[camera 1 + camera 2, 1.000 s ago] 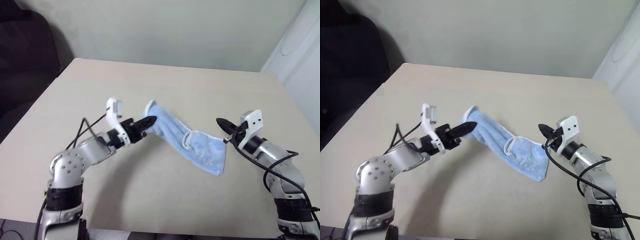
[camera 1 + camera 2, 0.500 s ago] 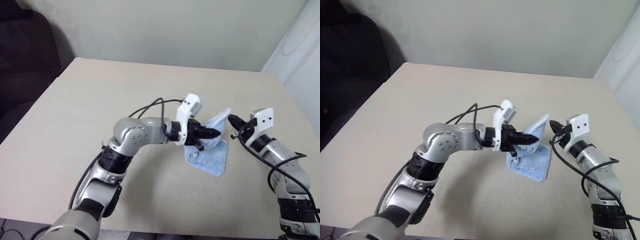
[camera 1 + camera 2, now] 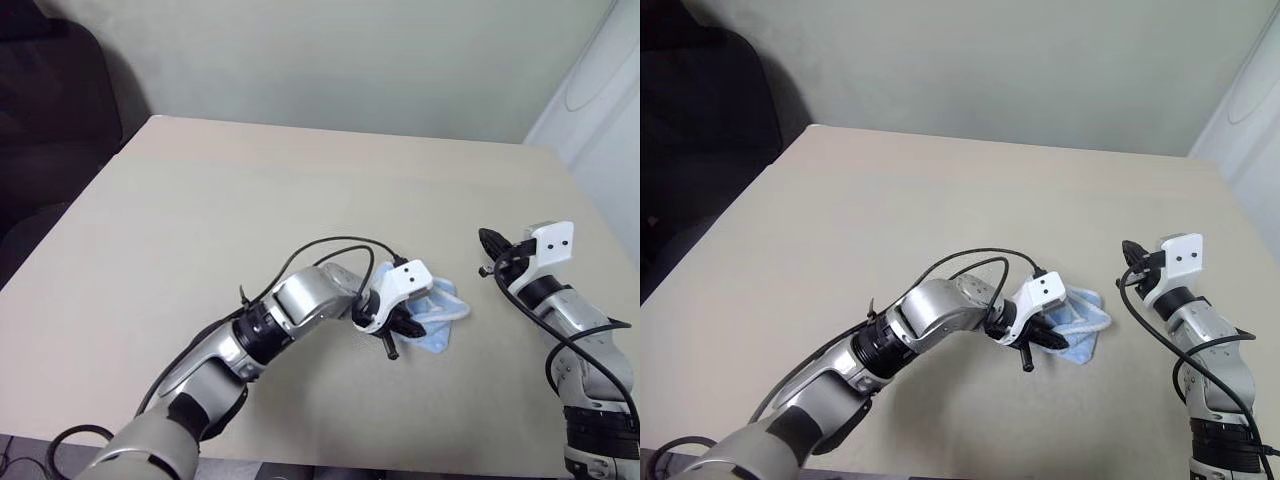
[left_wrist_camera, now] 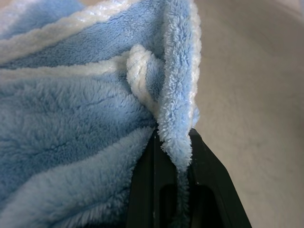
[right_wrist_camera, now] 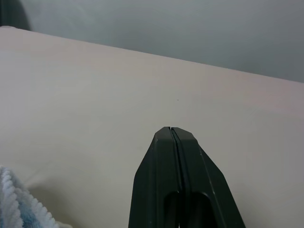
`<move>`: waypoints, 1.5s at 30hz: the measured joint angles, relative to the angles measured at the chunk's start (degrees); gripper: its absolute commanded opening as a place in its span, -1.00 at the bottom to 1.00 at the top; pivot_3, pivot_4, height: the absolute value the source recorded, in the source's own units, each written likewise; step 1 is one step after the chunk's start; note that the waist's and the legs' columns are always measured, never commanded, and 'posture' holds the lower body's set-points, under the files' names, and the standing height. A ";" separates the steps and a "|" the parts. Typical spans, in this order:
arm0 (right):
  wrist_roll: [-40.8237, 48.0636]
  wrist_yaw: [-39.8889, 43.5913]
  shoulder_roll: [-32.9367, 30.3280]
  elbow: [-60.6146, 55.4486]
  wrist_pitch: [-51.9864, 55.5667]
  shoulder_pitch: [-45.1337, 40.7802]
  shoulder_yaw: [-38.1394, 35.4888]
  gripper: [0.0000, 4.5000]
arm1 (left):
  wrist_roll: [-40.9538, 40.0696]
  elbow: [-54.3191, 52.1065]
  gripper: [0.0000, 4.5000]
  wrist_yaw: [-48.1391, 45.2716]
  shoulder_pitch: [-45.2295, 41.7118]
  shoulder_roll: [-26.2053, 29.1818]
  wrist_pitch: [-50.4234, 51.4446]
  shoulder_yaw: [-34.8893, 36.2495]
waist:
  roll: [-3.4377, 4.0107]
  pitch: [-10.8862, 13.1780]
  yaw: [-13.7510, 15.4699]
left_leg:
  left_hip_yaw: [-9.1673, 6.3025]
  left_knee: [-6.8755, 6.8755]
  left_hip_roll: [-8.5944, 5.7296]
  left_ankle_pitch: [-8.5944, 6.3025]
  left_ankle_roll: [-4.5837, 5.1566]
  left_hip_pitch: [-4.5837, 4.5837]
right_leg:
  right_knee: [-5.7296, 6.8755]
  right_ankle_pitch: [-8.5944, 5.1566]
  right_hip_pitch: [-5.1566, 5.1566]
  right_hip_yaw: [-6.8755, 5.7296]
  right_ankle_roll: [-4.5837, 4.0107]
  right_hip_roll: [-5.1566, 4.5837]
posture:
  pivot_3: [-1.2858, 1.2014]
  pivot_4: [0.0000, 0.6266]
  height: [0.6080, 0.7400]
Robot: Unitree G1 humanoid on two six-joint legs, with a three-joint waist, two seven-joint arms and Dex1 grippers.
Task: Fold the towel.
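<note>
Light blue towel [image 3: 437, 322] bunched on the desk [image 3: 250, 200], toward its near right part. My left gripper [image 3: 400, 328] reaches across to it, jaws clenched on a white-stitched edge — I see the cloth pinched between the black fingers [image 4: 156, 190]. My right gripper [image 3: 490, 240] hovers apart from it — jaws pressed together, grasping nothing.

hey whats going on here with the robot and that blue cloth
A two-armed robot is folding a light blue terry cloth towel with a white stitched edge on a beige table. Its left gripper is shut on an edge of the towel and reaches across to the robot's right side, where the cloth lies bunched on the tabletop. The right gripper is shut with nothing in it, raised off to the side, apart from the towel.
</note>
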 measured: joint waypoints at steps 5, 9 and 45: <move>-0.37 -0.01 0.10 0.06 -0.22 -0.06 0.07 -1.00 | -0.63 0.43 -0.37 -1.21 2.16 -2.10 0.84 4.76 | 0.02 0.00 0.04 | -0.02 0.00 0.01 0.03 0.00 -0.10 | -0.22 0.26 -0.01 -0.01 0.30 -0.01 | 0.03 -0.52 1.00; -0.60 0.01 0.10 0.20 -0.31 -0.25 0.25 -1.00 | -4.21 0.08 0.28 -2.20 2.83 -4.32 3.22 12.29 | 0.03 0.00 0.06 | 0.01 0.01 0.00 0.04 0.00 -0.11 | -0.29 0.45 -0.01 0.00 0.20 -0.03 | 0.03 -0.52 1.00; 8.55 3.79 2.85 -9.19 14.51 14.01 11.18 -1.00 | 14.82 17.44 -0.98 -13.52 11.58 -3.25 -28.67 14.66 | 0.14 -0.07 0.10 | -0.05 0.19 -0.01 0.22 0.23 -0.51 | -0.40 0.50 -0.27 -0.03 0.54 -0.06 | 0.03 -0.52 1.00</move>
